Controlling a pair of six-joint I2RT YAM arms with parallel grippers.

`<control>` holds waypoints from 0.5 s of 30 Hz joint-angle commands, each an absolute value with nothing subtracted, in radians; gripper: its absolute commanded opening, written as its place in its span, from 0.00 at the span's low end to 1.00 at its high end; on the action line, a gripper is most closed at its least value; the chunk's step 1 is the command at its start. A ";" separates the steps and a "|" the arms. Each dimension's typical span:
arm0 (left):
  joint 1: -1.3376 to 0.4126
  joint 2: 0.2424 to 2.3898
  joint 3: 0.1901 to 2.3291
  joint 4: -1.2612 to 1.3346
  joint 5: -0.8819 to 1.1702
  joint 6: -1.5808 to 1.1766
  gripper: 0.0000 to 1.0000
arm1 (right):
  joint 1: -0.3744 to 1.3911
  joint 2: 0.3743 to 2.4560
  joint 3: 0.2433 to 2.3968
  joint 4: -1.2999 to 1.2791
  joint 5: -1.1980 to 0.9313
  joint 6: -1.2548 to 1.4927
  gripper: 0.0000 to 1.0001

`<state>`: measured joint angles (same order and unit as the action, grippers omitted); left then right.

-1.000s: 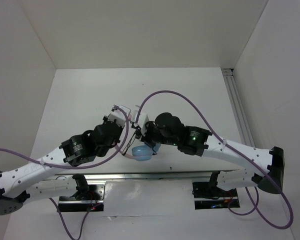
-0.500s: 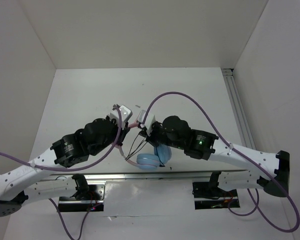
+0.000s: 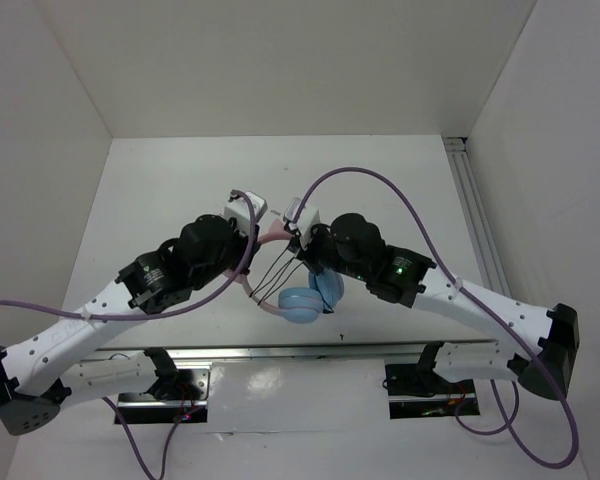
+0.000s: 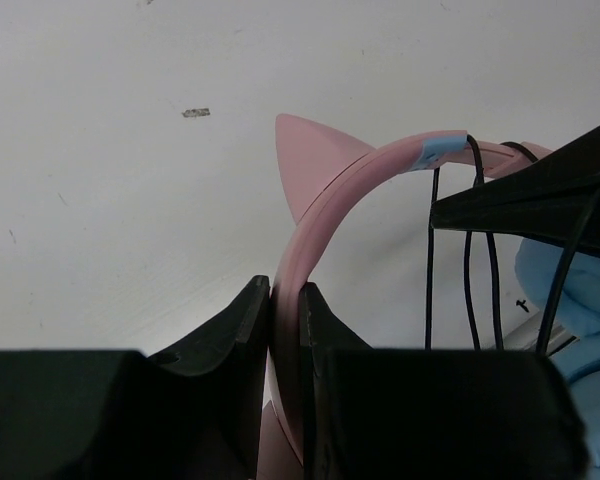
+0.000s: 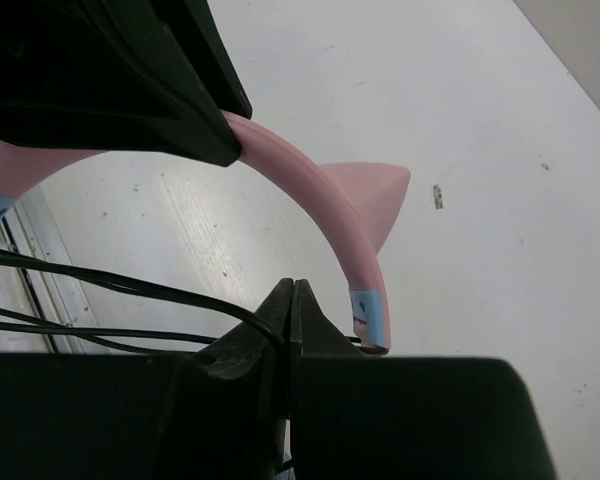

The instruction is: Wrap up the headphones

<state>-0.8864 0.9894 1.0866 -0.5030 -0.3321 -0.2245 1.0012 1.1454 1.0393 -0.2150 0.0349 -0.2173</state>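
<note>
Headphones (image 3: pixel 302 303) shifted: one pair, seemingly pinched by two end effectors (image 4: pixel 285 292) (image 5: pixel 292 290).

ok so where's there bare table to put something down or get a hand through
Bare table runs from the back wall to the left arm and right arm, plus a strip between the right arm and the side rail. The left tool, right tool and headphones crowd the near centre.
</note>
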 commanded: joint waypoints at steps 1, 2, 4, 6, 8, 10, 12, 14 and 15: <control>-0.853 0.969 1.108 -0.451 -0.245 -0.250 0.00 | 0.957 1.149 1.029 -0.117 0.032 -0.212 0.04; -0.844 0.969 1.108 -0.451 -0.245 -0.250 0.00 | 0.947 1.140 1.029 -0.103 0.032 -0.212 0.04; -0.825 0.960 1.108 -0.451 -0.236 -0.239 0.00 | 0.936 1.131 1.019 -0.092 0.023 -0.202 0.04; -0.802 0.960 1.108 -0.451 -0.236 -0.239 0.00 | 0.925 1.131 1.019 -0.083 0.023 -0.202 0.04; -0.802 0.951 1.108 -0.451 -0.236 -0.230 0.00 | 0.916 1.140 1.019 -0.083 0.035 -0.202 0.04; -0.802 0.951 1.098 -0.460 -0.236 -0.230 0.00 | 0.907 1.140 1.029 -0.083 0.044 -0.202 0.05; -0.802 0.951 1.098 -0.469 -0.245 -0.230 0.00 | 0.907 1.140 1.040 -0.083 0.070 -0.202 0.07; -0.802 0.951 1.077 -0.469 -0.258 -0.221 0.00 | 0.907 1.140 1.051 -0.083 0.089 -0.202 0.08; -0.802 0.942 1.077 -0.469 -0.267 -0.221 0.00 | 0.907 1.140 1.051 -0.083 0.100 -0.202 0.08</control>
<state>-0.8051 0.9901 1.0809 -0.4892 -0.2829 -0.2348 0.9398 1.1561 1.0134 -0.1604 -0.0055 -0.2066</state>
